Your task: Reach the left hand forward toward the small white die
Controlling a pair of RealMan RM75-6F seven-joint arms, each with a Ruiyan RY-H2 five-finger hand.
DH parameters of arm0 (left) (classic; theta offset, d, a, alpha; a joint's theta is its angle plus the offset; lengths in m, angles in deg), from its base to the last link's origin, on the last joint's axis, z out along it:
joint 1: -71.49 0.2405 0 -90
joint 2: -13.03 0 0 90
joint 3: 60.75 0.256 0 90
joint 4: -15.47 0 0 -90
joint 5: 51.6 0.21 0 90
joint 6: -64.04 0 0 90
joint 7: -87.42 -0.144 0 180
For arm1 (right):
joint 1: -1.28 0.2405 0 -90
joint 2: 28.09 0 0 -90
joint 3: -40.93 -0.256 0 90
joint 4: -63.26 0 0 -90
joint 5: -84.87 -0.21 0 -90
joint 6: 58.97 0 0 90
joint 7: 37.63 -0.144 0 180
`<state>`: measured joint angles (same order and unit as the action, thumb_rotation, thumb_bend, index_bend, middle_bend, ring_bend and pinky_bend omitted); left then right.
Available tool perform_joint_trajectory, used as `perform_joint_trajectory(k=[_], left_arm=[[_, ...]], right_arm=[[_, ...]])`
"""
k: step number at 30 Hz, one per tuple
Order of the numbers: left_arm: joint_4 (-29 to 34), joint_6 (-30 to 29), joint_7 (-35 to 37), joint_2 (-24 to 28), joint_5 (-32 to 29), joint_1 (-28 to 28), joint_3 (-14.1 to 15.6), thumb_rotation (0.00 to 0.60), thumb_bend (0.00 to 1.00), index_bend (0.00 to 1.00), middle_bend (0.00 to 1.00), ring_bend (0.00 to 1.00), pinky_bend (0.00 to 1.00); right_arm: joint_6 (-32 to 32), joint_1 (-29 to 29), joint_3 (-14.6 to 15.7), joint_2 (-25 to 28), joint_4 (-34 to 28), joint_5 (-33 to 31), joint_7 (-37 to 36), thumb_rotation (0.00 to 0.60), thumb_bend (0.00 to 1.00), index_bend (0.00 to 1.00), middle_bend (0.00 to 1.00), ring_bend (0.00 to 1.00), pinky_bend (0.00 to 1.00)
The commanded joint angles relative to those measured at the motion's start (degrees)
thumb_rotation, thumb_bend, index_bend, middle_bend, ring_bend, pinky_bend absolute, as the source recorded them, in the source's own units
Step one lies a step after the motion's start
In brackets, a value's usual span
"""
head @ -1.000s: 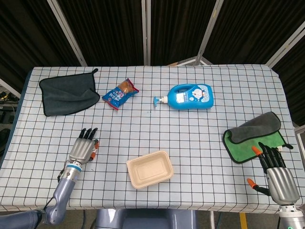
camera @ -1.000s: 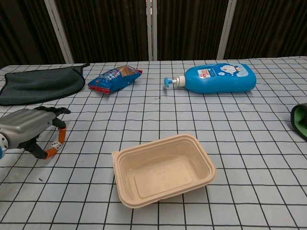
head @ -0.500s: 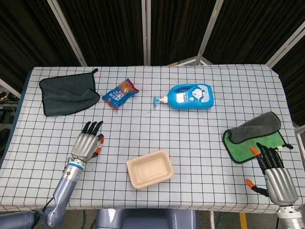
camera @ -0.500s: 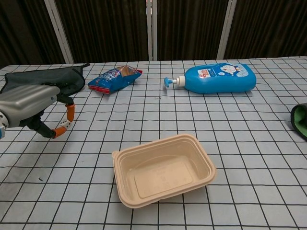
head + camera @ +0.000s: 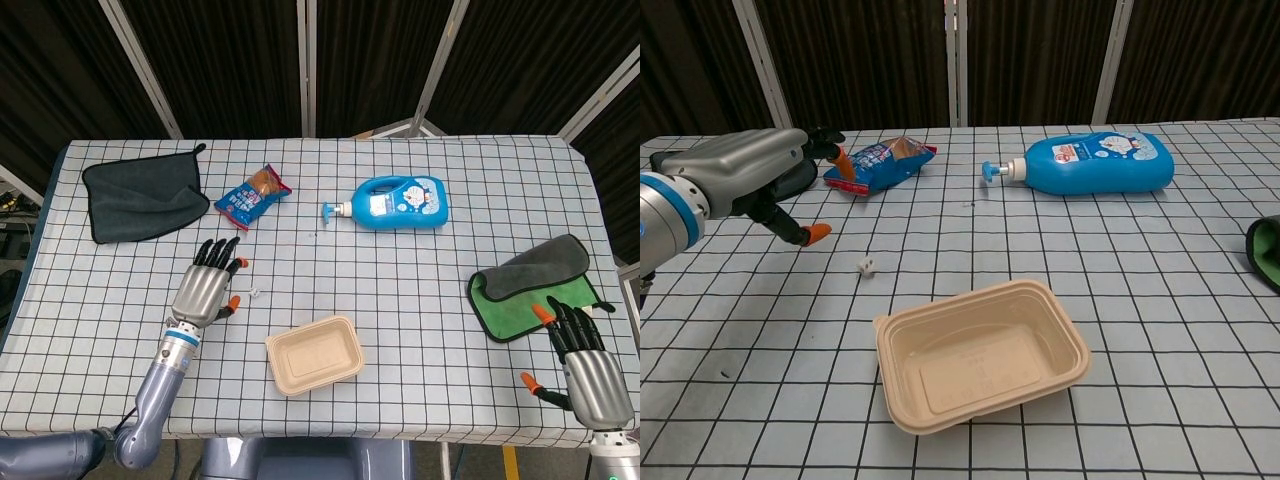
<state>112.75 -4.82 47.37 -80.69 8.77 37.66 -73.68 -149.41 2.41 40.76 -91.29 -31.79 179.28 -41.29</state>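
Broadly, the checked tablecloth [image 5: 420, 300] carries everything, so entries run from big to small. Dark grey cloth [image 5: 140, 200] lies at the far left corner. Green-and-grey cloth [image 5: 535, 285] sits at the right edge. Blue pump bottle [image 5: 400, 203] lies on its side at far centre, nozzle pointing left. Tan food tray [image 5: 314, 354] sits near centre at the near side, open and with nothing in it. Blue snack packet [image 5: 252, 194] lies between the dark cloth and the bottle.

Left hand [image 5: 207, 289]: above the cloth to the left of the tray, palm down, fingers apart and extended forward, nothing held. In the chest view the left hand [image 5: 745, 175] hangs off the table surface with its orange-tipped thumb pointing down toward the cloth.

Right hand [image 5: 585, 365]: at the near right corner, just short of the green cloth, fingers spread, nothing held.

Small white die [image 5: 256, 293]: on the cloth just right of the left hand and just beyond the tray's far left corner; apart from both. Chest view confirms the die [image 5: 867, 265] lies free, down-right of the thumb tip.

Step in hand, as judged: the reach is well along; hand is near the die but not over it. Next move calls for a short shift rightward and a descent so the fingertips bracket the die. Risk: the die is small and light, so a glancing fingertip could knock it away.
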Motion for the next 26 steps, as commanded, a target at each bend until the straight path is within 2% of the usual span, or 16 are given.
perform_joint_trajectory(k=[1,10,13,17,23,26], left_arm=[[0.48,-0.93,0.6,0.88,1.06,0.42,0.89,0.6,0.3,0.05,0.0,0.0,0.0],[2.39,-8.0,8.38,7.72,10.32,7.26,7.72,0.6,0.3,0.05,0.0,0.0,0.0],[2.49,-12.84,12.8,11.57,14.11,12.15,11.56,0.6,0.3,0.04,0.0,0.0,0.0],[1.11,-17.69,16.06,14.12,17.76,16.96,15.13,0.6,0.29,0.01,0.0,0.0,0.0],[0.07,-22.92,20.69,16.98,21.99,22.27,18.03,0.6,0.28,0.0,0.0,0.0,0.0],[0.93,-24.36,21.76,18.56,24.11,23.61,18.57,0.6,0.28,0.0,0.0,0.0,0.0]], right_arm=[[-0.2,-0.12,-0.03,0.1,-0.08,-0.02,-0.03,0.6,0.1,0.13,0.0,0.0,0.0],[-0.1,-0.29,-0.13,0.05,0.19,-0.55,0.42,0.6,0.1,0.13,0.0,0.0,0.0],[0.35,-0.2,-0.21,-0.12,0.27,-0.95,1.44,0.6,0.1,0.13,0.0,0.0,0.0],[1.05,0.02,-0.29,-0.54,0.13,-1.35,2.83,0.6,0.1,0.13,0.0,0.0,0.0],[1.66,0.34,-0.51,-1.45,0.25,-1.7,4.56,0.6,0.1,0.13,0.0,0.0,0.0],[1.99,0.54,-0.45,-1.77,0.44,-1.55,5.14,0.6,0.1,0.13,0.0,0.0,0.0]])
